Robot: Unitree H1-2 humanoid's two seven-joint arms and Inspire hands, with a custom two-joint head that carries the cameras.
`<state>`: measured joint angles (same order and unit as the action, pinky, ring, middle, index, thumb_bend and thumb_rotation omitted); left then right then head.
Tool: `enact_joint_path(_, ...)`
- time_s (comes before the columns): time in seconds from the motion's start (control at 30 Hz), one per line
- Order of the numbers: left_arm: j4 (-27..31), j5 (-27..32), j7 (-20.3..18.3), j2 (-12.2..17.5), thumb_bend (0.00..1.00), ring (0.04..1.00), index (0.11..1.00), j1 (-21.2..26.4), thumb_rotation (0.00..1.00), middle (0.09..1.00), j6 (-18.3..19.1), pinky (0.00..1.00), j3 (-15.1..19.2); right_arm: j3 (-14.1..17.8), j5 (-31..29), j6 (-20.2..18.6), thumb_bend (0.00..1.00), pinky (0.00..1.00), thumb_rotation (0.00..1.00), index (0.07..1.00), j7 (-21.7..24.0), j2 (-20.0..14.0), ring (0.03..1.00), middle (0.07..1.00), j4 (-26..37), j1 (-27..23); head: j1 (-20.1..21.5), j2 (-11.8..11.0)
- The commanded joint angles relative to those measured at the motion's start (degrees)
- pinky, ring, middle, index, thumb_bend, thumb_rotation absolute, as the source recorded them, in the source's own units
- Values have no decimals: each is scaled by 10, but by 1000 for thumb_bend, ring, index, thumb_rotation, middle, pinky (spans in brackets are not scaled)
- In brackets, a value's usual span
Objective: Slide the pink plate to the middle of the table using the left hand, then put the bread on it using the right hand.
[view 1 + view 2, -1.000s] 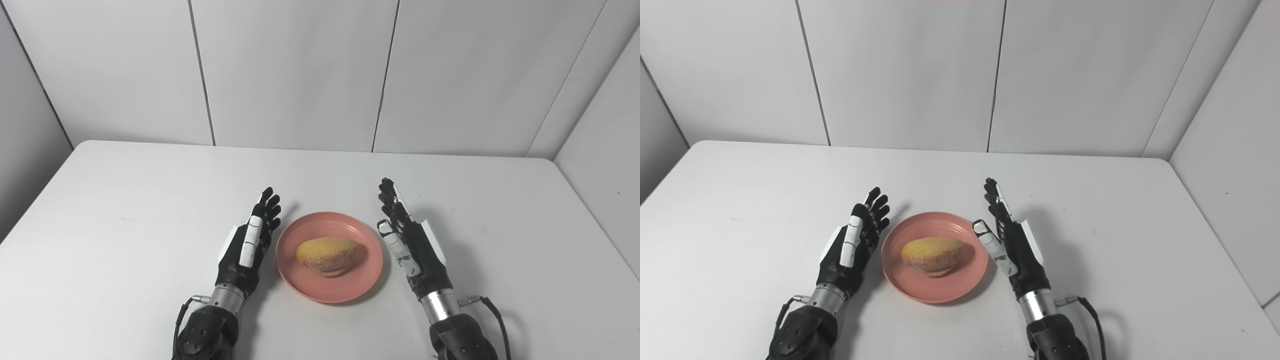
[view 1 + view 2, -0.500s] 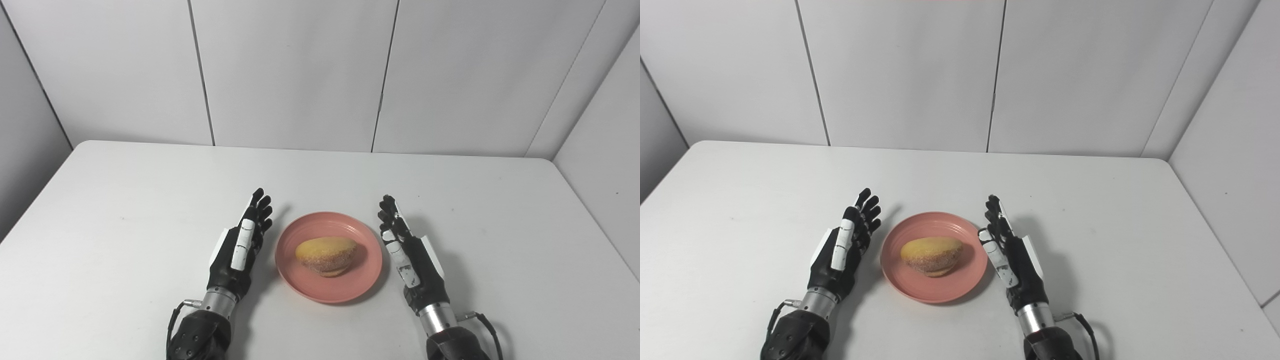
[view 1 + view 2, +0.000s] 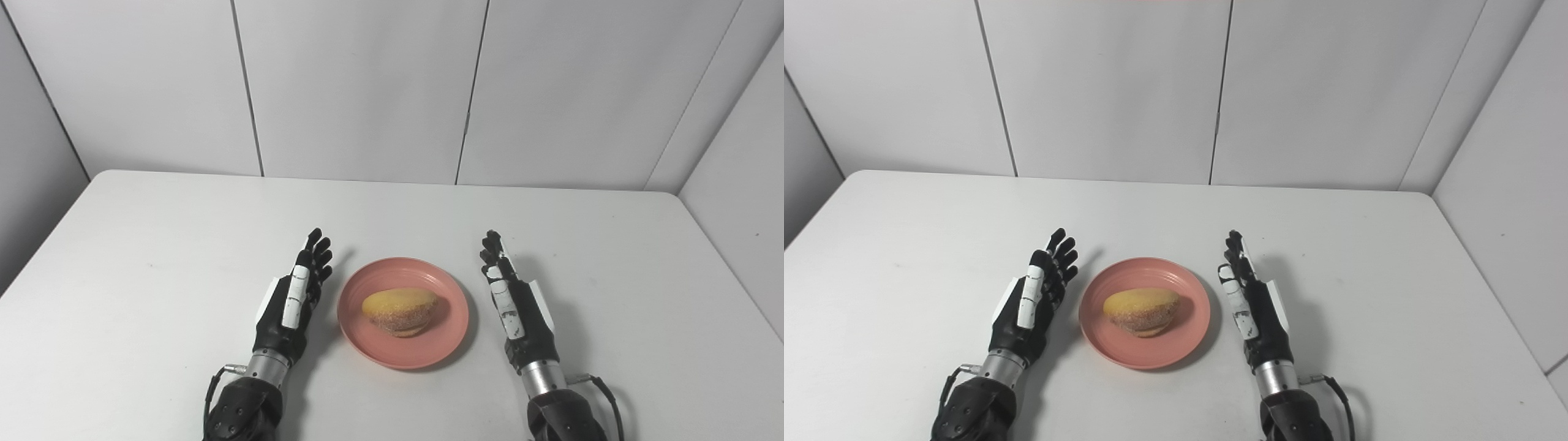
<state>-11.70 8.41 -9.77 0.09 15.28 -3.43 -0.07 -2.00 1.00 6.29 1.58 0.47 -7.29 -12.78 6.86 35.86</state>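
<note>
The pink plate (image 3: 367,343) sits at the middle of the white table, toward the near edge. A golden bread bun (image 3: 399,311) lies on it. My left hand (image 3: 293,300) stands on edge just left of the plate, open and empty, fingers pointing away. My right hand (image 3: 516,301) stands on edge a little to the right of the plate, open and empty, with a gap to the rim. The plate (image 3: 1115,352), the bun (image 3: 1141,311), the left hand (image 3: 1032,303) and the right hand (image 3: 1254,306) also show in the right eye view.
The white table (image 3: 153,245) is enclosed by grey wall panels (image 3: 361,92) at the back and on both sides. A black cable (image 3: 603,392) runs from my right wrist near the front edge.
My right hand has drawn back from the plate's rim and shifted to the right. My left hand has stayed in about the same place. The plate and bun have stayed put.
</note>
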Motion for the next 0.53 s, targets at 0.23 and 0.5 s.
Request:
enact_joint_path(0.23, 6, -18, 12, -4, 732, 1000, 1000, -3, 1000, 1000, -7, 1000, -7, 7, -2, 2, 634, 1000, 1000, 1000, -9, 3, 1000, 1000, 4, -25, 2, -2)
enact_joint_path(0.5, 5, -17, 14, -7, 722, 1000, 1000, -3, 1000, 1000, -7, 1000, -13, 6, -16, -6, 635, 1000, 979, 1000, -2, 0, 1000, 1000, 4, -24, 4, -2)
